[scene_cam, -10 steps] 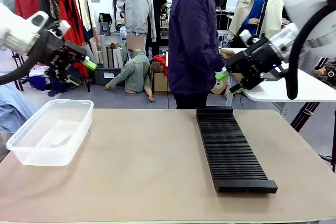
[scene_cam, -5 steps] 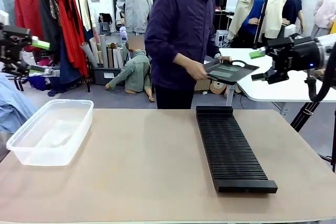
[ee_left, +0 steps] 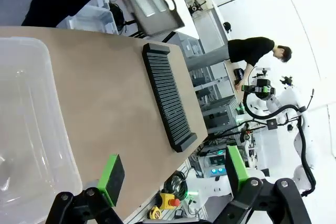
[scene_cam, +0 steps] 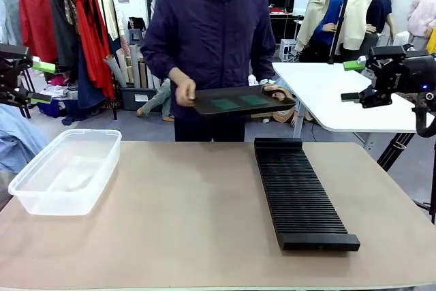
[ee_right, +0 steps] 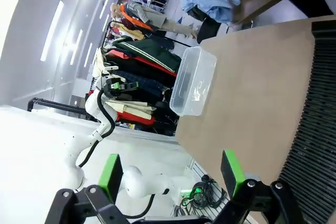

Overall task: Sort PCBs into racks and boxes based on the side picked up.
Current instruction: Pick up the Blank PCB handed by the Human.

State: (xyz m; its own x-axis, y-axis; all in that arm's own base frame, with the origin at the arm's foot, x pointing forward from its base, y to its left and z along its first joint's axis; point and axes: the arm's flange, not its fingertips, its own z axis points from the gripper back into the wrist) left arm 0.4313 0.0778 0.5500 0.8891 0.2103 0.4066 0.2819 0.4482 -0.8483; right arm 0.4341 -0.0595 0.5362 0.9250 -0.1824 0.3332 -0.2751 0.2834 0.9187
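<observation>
"Judging from what is laid out, how much of the sorting can be called done?"

"None of it, as far as can be made out. No board is seen in the rack (scene_cam: pixel 300 192), whose slots stand bare. Nothing is seen in the clear box (scene_cam: pixel 65 168) at the left side of the table (scene_cam: pixel 184 230) either."

"Where are the boards (scene_cam: pixel 223 104) to be found?"

"They are laid flat on a black tray (scene_cam: pixel 203 105). It is held by the person (scene_cam: pixel 204 25) above the far edge of the table, just beyond the far end of the rack."

"How are the grippers placed?"

"The left gripper (scene_cam: pixel 39 82) is raised well off the table at the left, on the box's side. Its jaws are spread wide and nothing is held between them. The right gripper (scene_cam: pixel 353 81) is raised at the right, and its jaws are likewise spread and empty. Both are kept well apart from the tray."

"What is left to be done, then?"

"All of it, it is judged. Each board has yet to be picked up and put into the rack or the box, according to the side taken."

"What can be counted?"

"Two boards are counted, side by side on the tray. One tray, one rack, one box and two grippers are counted, and one person at the table."
</observation>
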